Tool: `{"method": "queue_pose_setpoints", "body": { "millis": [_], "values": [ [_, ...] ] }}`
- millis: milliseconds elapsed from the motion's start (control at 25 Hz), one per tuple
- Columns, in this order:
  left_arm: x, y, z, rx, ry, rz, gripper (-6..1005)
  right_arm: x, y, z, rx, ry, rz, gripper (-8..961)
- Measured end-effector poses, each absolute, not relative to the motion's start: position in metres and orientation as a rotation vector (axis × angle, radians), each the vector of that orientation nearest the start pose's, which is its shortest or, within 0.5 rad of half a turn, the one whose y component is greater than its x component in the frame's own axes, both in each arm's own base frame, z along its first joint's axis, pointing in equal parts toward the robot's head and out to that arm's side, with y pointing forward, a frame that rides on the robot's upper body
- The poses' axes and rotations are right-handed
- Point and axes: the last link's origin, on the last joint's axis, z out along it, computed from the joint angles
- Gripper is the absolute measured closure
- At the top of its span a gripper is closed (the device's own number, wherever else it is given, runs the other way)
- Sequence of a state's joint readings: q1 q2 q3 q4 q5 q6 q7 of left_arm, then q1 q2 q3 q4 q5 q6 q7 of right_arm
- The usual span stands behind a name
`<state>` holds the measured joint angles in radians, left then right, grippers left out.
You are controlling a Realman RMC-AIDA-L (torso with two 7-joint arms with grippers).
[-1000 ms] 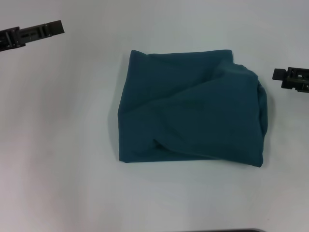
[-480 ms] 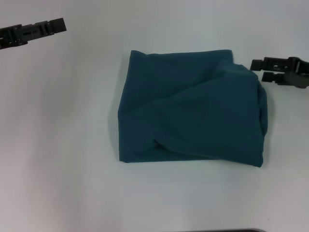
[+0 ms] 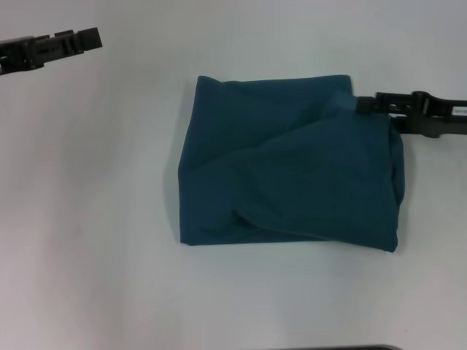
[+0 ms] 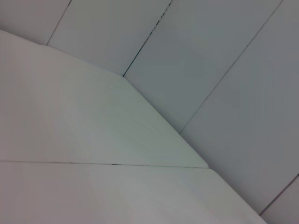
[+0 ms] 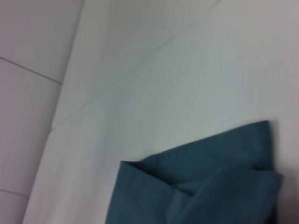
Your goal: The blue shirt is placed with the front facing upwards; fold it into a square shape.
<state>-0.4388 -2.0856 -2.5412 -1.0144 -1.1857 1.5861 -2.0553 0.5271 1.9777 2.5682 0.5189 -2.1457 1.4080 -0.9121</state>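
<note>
Mostly done: blue shirt (image 3: 292, 164) folded roughly square, far-right corner lumpy; right gripper (image 3: 363, 104) hovering there, jaws open; left gripper (image 3: 89, 39) parked far-left, jaws unclear.

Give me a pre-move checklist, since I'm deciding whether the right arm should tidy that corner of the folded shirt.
1. Blue shirt folded into a rough square, plain side up: ok.
2. Edges neat: not ok, right side bulges and creases cross it.
3. Right end effector at the shirt's far right corner: ok.
4. Right end effector gripping cloth: no.
5. Left end effector away from the shirt, far left: ok.
6. Table around the shirt free of obstacles: ok.
</note>
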Motion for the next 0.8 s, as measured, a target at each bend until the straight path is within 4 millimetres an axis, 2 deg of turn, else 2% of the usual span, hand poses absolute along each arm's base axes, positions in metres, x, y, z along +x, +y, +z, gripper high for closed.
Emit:
{"method": "queue_pose_setpoints", "body": {
  "millis": [240,680,800],
  "values": [
    [-0.262,0.338,0.077,-2.368,-1.208,-0.834,232,0.307,0.346,0.009,-2.143,1.874,0.691,127],
    [-0.265,0.339,0.074,-2.374,-1.193,-0.813,232,0.306,0.358,-0.003,-2.097,1.833,0.666,292],
    [-0.264,0.34,0.074,-2.375,-1.191,-0.813,231,0.302,0.36,-0.005,-2.121,1.808,0.666,419]
  ]
}}
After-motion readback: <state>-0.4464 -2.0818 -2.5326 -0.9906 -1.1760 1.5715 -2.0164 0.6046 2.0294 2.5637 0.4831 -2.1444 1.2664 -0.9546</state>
